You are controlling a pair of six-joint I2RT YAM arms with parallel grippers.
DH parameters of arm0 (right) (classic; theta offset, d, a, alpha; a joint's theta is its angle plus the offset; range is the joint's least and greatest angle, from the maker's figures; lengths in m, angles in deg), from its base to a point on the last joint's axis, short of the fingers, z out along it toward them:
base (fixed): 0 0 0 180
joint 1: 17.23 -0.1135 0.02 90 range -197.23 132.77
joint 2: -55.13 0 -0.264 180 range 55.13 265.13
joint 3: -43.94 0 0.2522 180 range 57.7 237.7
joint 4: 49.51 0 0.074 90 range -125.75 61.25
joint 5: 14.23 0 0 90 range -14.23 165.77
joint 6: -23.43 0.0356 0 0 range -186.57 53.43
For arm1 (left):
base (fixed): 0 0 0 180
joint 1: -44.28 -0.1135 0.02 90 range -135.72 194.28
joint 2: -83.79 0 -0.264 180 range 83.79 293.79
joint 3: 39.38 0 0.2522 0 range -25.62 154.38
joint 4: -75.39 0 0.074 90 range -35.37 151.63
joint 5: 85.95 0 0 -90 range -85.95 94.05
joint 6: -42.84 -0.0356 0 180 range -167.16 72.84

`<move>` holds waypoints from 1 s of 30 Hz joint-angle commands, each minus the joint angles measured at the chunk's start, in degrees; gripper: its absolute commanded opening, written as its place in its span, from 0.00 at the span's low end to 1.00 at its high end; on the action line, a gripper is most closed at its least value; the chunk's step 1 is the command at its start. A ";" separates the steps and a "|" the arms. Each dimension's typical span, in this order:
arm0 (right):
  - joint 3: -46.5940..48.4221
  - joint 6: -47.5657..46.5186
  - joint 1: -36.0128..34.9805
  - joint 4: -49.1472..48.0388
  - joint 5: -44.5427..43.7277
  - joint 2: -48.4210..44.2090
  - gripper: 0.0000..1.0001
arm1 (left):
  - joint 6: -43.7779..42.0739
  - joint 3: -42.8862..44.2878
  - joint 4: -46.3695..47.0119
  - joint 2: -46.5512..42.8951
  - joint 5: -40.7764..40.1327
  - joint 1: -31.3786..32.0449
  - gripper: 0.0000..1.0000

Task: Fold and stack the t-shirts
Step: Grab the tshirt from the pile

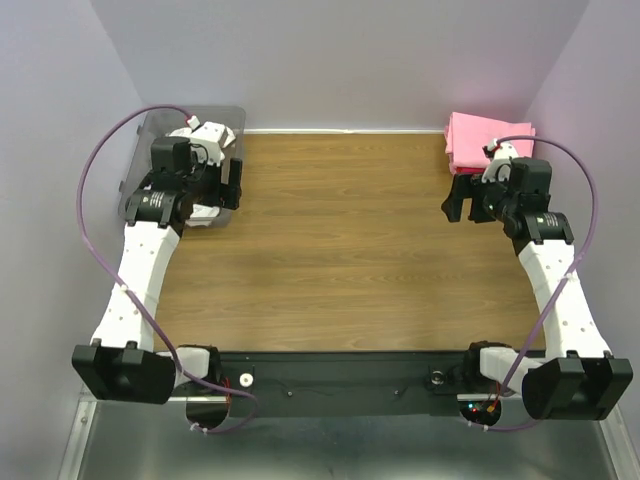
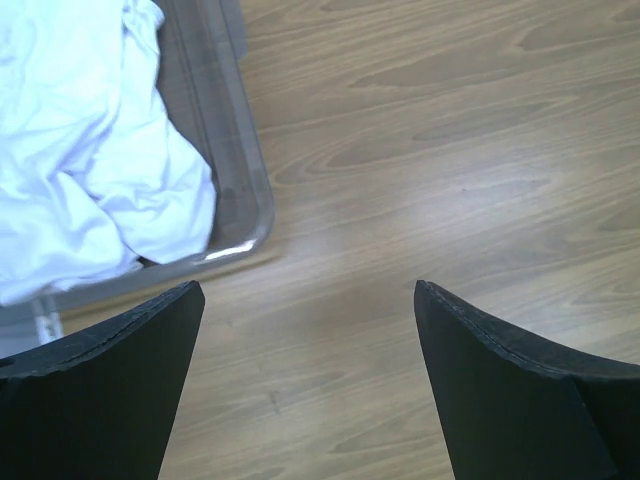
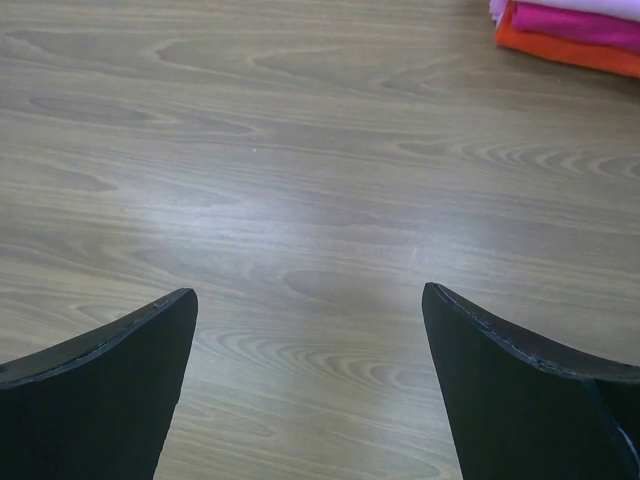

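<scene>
Progress, judged: roughly two of three done. The pink t-shirt point(image 3: 575, 22) lies folded on top of the folded red t-shirt point(image 3: 570, 52), edges fairly flush, far ahead and to the right of the right fingers point(image 3: 165, 335), well apart from them. A paler strip shows at the very top of that pile; cannot tell if it is just the pink one's upper face. The white t-shirt point(image 2: 80, 150) is not folded: it sits crumpled in the bin point(image 2: 245, 170), ahead and to the left of the left fingers point(image 2: 170, 330), near but not touching. Left to do, as I read it: get the white one out, spread it on the table point(image 3: 300, 150), fold it, put it on the pile.

Left fingers: spread wide, nothing between them, only bare table under the gap, bin corner just ahead of the left tip. Right fingers: spread wide too, holding nothing, touching nothing, bare table below and ahead.
</scene>
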State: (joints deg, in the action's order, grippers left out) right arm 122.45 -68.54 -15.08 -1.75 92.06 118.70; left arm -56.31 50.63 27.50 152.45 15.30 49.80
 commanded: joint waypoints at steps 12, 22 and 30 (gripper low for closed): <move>-0.24 -3.38 -0.13 0.81 0.93 2.35 1.00 | -12.91 34.01 -4.45 33.77 -7.72 -9.98 0.99; -0.07 -4.70 -0.13 1.77 3.22 4.63 1.00 | -16.78 50.93 -7.36 56.91 -8.17 -17.38 0.98; 0.81 -5.23 -0.13 2.48 4.36 6.48 1.00 | -18.71 43.73 -2.87 62.20 -9.84 -18.97 0.99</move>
State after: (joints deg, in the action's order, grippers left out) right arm 122.43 -72.87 -15.08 0.42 95.17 125.06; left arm -73.12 96.34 22.61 215.53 6.21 30.78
